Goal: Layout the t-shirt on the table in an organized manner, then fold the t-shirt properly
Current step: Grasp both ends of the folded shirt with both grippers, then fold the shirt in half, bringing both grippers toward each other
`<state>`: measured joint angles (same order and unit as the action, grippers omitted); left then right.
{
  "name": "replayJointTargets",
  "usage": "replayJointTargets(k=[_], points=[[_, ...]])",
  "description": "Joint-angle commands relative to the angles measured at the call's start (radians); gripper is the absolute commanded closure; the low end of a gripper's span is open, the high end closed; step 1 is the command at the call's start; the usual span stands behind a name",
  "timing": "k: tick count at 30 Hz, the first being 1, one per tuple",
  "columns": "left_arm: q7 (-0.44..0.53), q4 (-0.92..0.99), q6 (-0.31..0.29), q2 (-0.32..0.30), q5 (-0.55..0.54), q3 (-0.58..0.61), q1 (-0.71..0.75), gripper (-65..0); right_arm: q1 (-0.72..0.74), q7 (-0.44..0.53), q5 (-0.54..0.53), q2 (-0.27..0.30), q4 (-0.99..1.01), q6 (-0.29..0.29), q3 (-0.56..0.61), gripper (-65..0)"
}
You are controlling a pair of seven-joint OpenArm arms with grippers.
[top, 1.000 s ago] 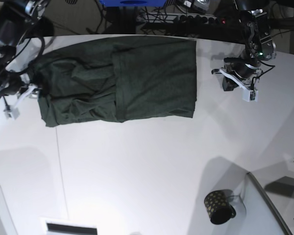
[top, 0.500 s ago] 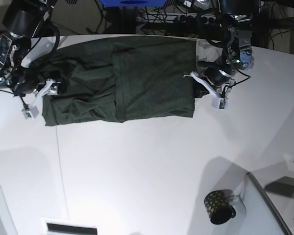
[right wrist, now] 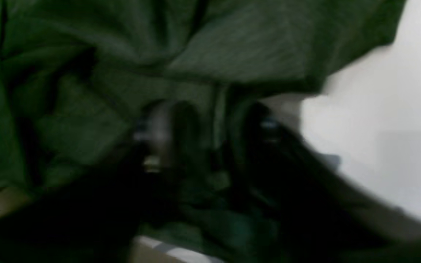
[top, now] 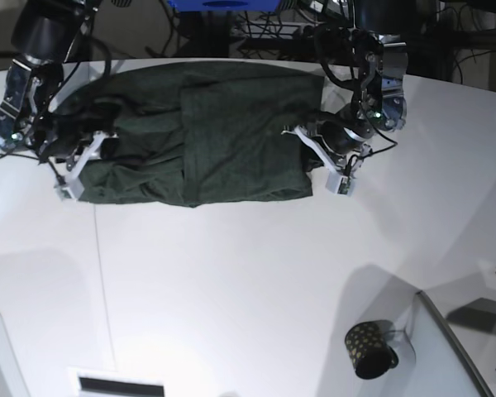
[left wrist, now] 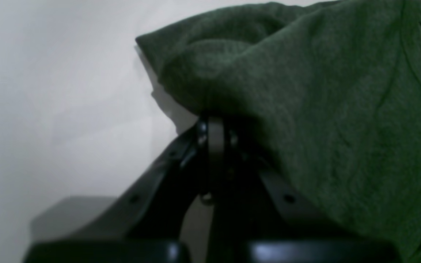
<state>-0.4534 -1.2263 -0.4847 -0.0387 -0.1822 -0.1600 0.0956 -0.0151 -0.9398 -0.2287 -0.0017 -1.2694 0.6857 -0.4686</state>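
item: t-shirt [top: 240,141], plain dark green cloth, lying partly folded and rumpled along the far edge of the table [top: 215,289]; smooth panel at the middle, bunched creases and overlapping layers towards the right gripper's side.

item: left gripper [left wrist: 214,146], closed, its tips against the side edge of the t-shirt, where the cloth bulges up around them; whether any fabric is pinched between them cannot be told.

item: right gripper [right wrist: 210,138], jaws apart, fingers blurred, at the bunched end of the t-shirt, with a ridge of green cloth standing between the fingertips; no firm grip on it can be made out.

item: table, white, smooth, a thin dark seam running from the t-shirt's bunched end towards the near edge.

item: mug [top: 368,351], small, dark with gold dots, near the table's near edge on the left arm's side, well apart from the t-shirt, just beside a grey panel [top: 450,351] with a dark border.
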Motion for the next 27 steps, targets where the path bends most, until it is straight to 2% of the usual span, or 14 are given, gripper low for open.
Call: replayJointTargets(k=[1,2,3,5,7,11,16,18,22,27], points=[[0.008,-0.002,0.002,0.003,0.0,0.001,-0.013,0.0,0.002,-0.025,0.015,-0.002,-0.011,0.012,0.006,-8.4],[0.008,0.003,0.002,0.003,0.0,0.001,-0.015,0.0,0.004,-0.025,0.015,-0.002,-0.02,0.012,0.006,-2.6],[0.008,0.009,0.002,0.006,0.0,0.001,-0.017,0.0,0.004,-0.026,0.016,-0.002,-0.033,0.012,0.008,0.0],[0.006,0.01,0.002,0.01,0.0,0.003,-0.017,0.0,0.01,-0.034,0.016,-0.002,-0.068,0.012,0.008,-2.1],[0.005,0.006,0.002,0.01,-0.001,0.033,-0.017,0.0,0.011,-0.04,0.018,-0.004,-0.118,0.012,0.008,0.0],[0.003,-0.013,0.002,0.01,-0.007,0.109,-0.003,0.0,0.01,-0.127,0.018,-0.01,-0.24,0.012,0.008,-0.5],[0.003,-0.013,0.002,0.032,-0.004,0.121,-0.003,0.0,0.007,-0.23,0.021,-0.063,-0.387,0.012,0.012,-0.5],[0.003,-0.013,0.002,0.043,-0.003,0.121,-0.006,0.0,0.005,-0.246,0.021,-0.077,-0.425,0.012,0.058,-0.5],[0.005,-0.013,0.002,0.044,-0.007,0.121,-0.01,0.0,-0.047,-0.244,0.019,-0.091,-0.484,0.012,0.221,-0.5],[0.003,-0.011,0.002,0.046,-0.009,0.122,-0.017,0.0,-0.108,-0.19,0.018,-0.111,-0.536,0.012,0.393,-0.5]])
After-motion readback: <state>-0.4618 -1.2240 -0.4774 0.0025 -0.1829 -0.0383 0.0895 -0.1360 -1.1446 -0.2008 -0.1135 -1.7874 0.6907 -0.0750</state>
